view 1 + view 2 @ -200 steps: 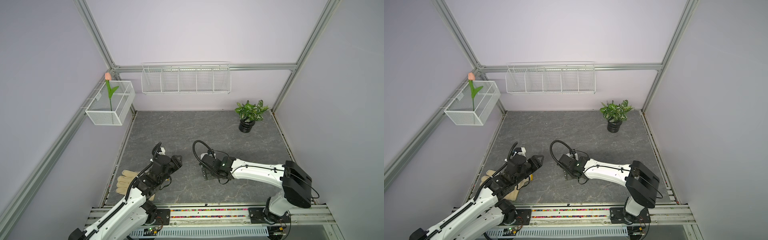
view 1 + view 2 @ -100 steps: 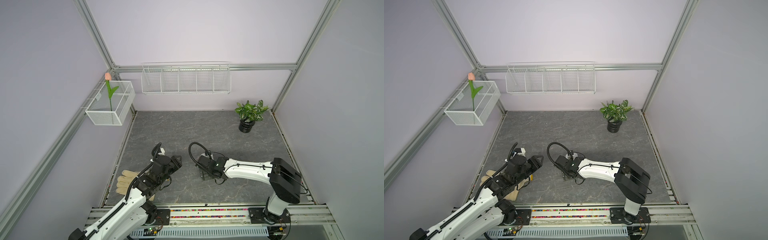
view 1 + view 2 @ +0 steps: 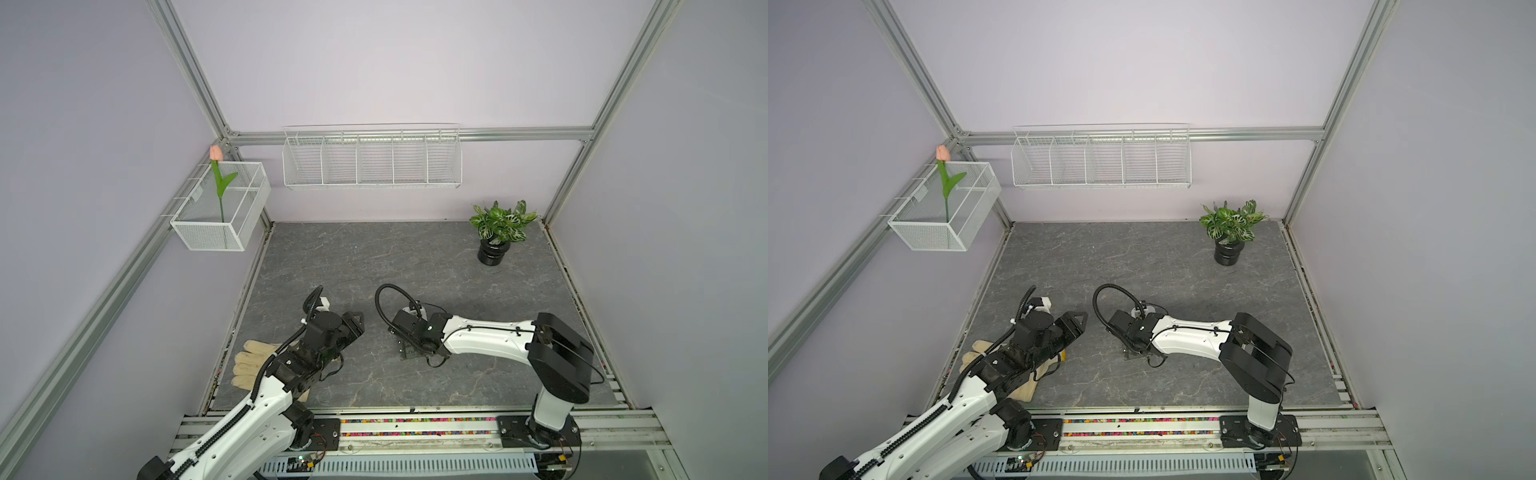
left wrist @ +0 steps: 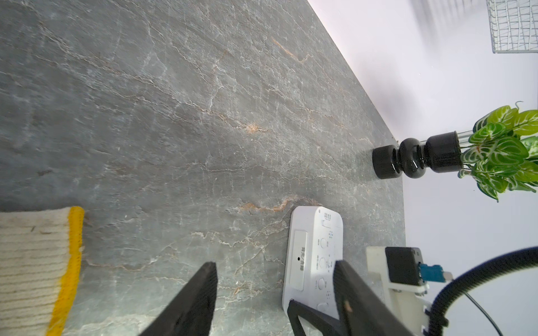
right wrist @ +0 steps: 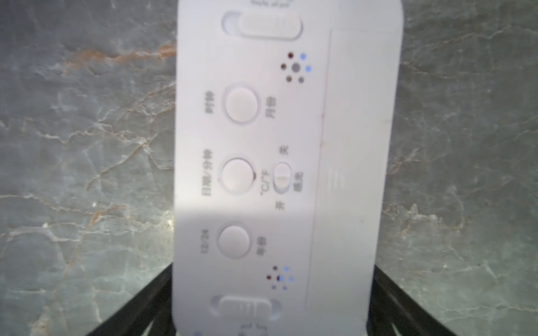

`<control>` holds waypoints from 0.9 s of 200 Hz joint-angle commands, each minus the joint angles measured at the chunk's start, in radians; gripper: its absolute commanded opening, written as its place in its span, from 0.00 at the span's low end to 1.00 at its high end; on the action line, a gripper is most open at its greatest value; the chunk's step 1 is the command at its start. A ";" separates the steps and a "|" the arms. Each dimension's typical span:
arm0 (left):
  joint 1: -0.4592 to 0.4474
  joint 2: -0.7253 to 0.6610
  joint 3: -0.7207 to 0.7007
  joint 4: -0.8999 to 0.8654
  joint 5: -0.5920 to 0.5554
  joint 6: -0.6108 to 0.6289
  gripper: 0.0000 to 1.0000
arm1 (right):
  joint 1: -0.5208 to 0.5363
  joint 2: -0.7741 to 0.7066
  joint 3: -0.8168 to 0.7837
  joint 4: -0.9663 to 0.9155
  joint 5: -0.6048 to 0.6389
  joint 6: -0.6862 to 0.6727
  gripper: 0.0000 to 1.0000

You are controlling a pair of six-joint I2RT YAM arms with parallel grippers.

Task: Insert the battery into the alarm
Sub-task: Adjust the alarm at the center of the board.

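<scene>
Alarm (image 5: 276, 174), likely light, stiff, slick plastic, lies back-up on counter (image 4: 174, 116); best gripped by its long edges. Right hand (image 5: 270, 320) straddles it, open; left hand (image 4: 275, 264) open, empty.

We find the alarm (image 4: 314, 259) flat on the table (image 3: 374, 257), one end between the fingers of the right gripper (image 3: 407, 349), the left gripper (image 3: 353, 326) apart to its left. A glove (image 3: 249, 361) lies partly under the left arm (image 3: 266, 401); a potted plant (image 3: 496, 232) stands far right
</scene>
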State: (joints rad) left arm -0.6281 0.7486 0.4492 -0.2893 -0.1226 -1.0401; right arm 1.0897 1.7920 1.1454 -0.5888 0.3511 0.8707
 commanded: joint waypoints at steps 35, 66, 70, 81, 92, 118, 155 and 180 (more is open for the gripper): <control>0.004 0.050 -0.014 0.025 0.033 -0.017 0.66 | -0.012 0.020 0.013 0.016 0.026 0.014 0.92; 0.004 0.066 -0.009 0.034 0.045 -0.015 0.66 | -0.020 0.027 0.014 0.020 0.026 0.014 0.81; 0.004 0.065 -0.009 0.035 0.046 -0.015 0.66 | -0.020 0.026 0.014 0.019 0.026 0.016 0.79; 0.004 0.069 -0.009 0.040 0.052 -0.015 0.65 | -0.023 0.025 0.013 0.019 0.026 0.016 0.75; 0.004 0.071 -0.009 0.043 0.056 -0.015 0.65 | -0.024 0.022 0.013 0.019 0.026 0.017 0.70; 0.004 0.075 -0.008 0.057 0.065 -0.011 0.66 | -0.028 0.000 -0.002 0.035 0.020 0.005 0.65; 0.004 0.073 0.018 0.086 0.106 0.048 0.70 | -0.047 -0.127 -0.093 0.159 -0.041 -0.048 0.65; 0.004 0.080 0.026 0.179 0.197 0.079 0.73 | -0.065 -0.291 -0.243 0.388 -0.137 -0.085 0.65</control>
State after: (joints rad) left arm -0.6281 0.8234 0.4442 -0.2119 -0.0086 -1.0058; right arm 1.0416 1.6608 1.0016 -0.4271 0.2958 0.8322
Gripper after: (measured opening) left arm 0.720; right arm 0.777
